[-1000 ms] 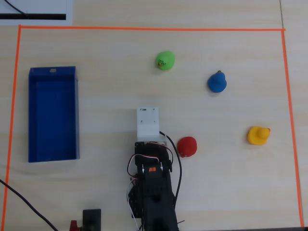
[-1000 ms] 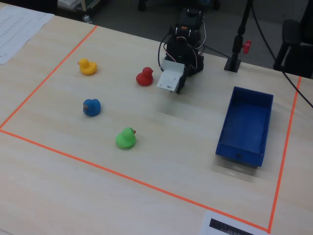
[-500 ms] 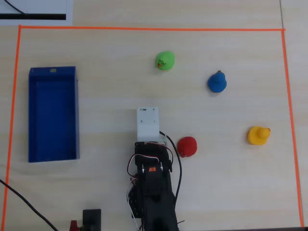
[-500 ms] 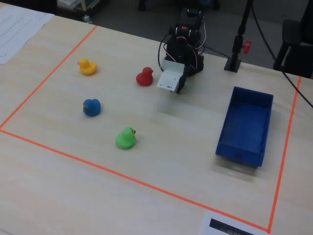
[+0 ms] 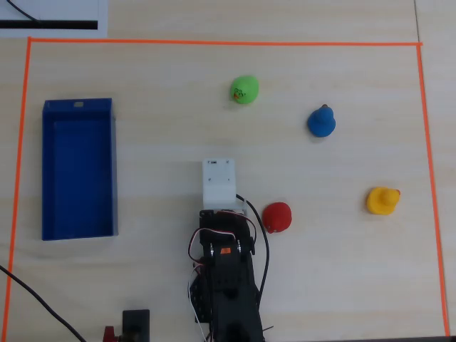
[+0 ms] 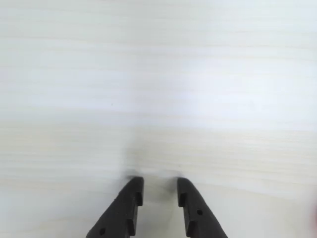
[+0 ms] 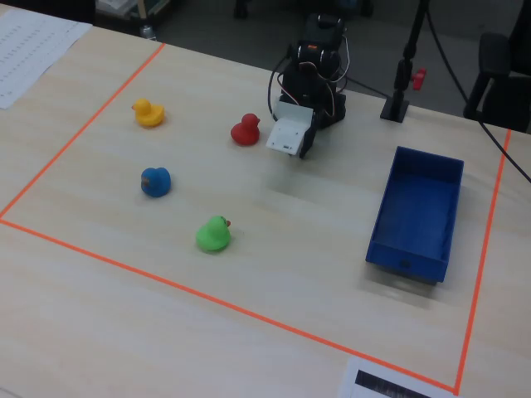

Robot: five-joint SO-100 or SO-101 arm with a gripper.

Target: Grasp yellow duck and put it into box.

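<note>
The yellow duck (image 5: 382,201) stands alone at the right of the table in the overhead view and at the far left in the fixed view (image 7: 148,113). The deep-blue box (image 5: 78,178) lies empty at the left of the overhead view, and at the right in the fixed view (image 7: 419,207). My gripper (image 6: 160,184) hangs low over bare table near the arm's base. Its jaws stand a little apart with nothing between them. In the overhead view the white wrist block (image 5: 218,182) hides the fingers. The duck and the box are out of the wrist view.
A red duck (image 5: 277,216) sits just right of the arm. A blue duck (image 5: 321,122) and a green duck (image 5: 245,90) stand farther out. Orange tape (image 5: 214,43) frames the work area. A black stand (image 7: 397,108) and cables are behind the arm.
</note>
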